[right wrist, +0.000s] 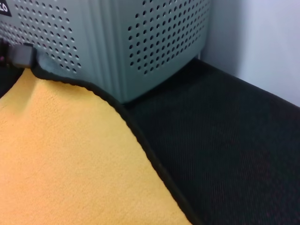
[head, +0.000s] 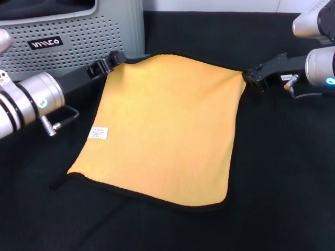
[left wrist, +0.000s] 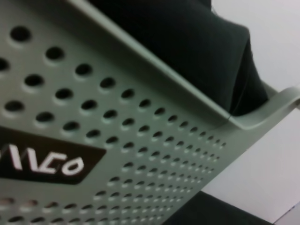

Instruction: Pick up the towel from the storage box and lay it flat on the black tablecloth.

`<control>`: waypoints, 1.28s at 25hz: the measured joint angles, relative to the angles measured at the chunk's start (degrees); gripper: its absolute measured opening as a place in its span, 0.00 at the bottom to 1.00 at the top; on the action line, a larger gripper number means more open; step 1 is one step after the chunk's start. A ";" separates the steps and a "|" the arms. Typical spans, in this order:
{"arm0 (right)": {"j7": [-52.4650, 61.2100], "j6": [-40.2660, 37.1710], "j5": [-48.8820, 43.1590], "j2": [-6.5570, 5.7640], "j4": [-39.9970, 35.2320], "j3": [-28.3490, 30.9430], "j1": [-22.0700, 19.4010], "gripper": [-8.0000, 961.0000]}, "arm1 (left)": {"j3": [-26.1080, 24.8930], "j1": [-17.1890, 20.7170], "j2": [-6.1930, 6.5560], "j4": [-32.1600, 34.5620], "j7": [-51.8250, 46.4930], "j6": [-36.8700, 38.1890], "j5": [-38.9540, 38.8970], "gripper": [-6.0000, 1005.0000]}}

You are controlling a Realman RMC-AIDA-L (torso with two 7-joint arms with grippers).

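**Towel spread on the cloth, both far corners held**

A large black, slightly fuzzy tablecloth (head: 282, 172) covers the whole work surface, with a pale wall behind it. At its far left corner stands the light grey perforated plastic storage box (head: 78, 36), its black label facing us. The bright yellow-orange microfibre towel (head: 167, 136), edged in thin black with a small white tag near its left side, lies out of the box and spread nearly flat across the middle of the tablecloth, its far left corner just beside the box wall.

We see the left gripper (head: 107, 64) raised at that far left corner, its fingers closed on the towel's edge. The right gripper (head: 255, 78) sits at the far right corner, fingers likewise pinched on the hem there.

We judge the laying-out step nearly finished: the towel's near part rests on the tablecloth, its far left corner still held up. The next move calls for both grippers to open, letting the corners settle, then withdraw without dragging the fabric.
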 joint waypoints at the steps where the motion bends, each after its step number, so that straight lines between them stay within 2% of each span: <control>1: -0.04 -0.12 0.00 0.01 0.02 -0.07 0.01 0.05 | 0.01 -0.39 -0.03 -0.70 0.65 -0.33 -0.08 0.04; 5: -0.57 -0.75 0.00 0.01 0.10 -0.13 0.01 0.06 | -0.04 -1.68 -0.07 -2.84 3.00 -1.67 -1.15 0.05; 15: -2.62 -2.56 0.50 -0.01 0.14 -0.10 -0.63 0.06 | -0.09 -1.86 -0.18 -3.21 5.18 -3.18 -3.05 0.07; 19: -2.87 -4.45 0.63 0.24 0.14 -0.17 -1.11 0.13 | -0.08 -1.93 -0.18 -3.75 6.56 -3.27 -3.67 0.08; 24: -2.99 -4.80 0.71 0.33 -0.71 -0.24 -1.77 0.30 | -0.02 -1.76 -0.26 -4.46 6.92 -3.98 -6.14 0.19; 27: -3.02 -4.24 0.74 0.33 -3.76 -0.73 -3.30 0.42 | -0.03 -1.35 -0.26 -4.23 6.92 -3.62 -6.58 0.38; 32: -2.55 -4.25 2.42 0.32 -13.47 -5.53 -9.20 0.61 | -0.06 -0.22 -0.25 -3.18 6.89 -2.01 -6.64 0.59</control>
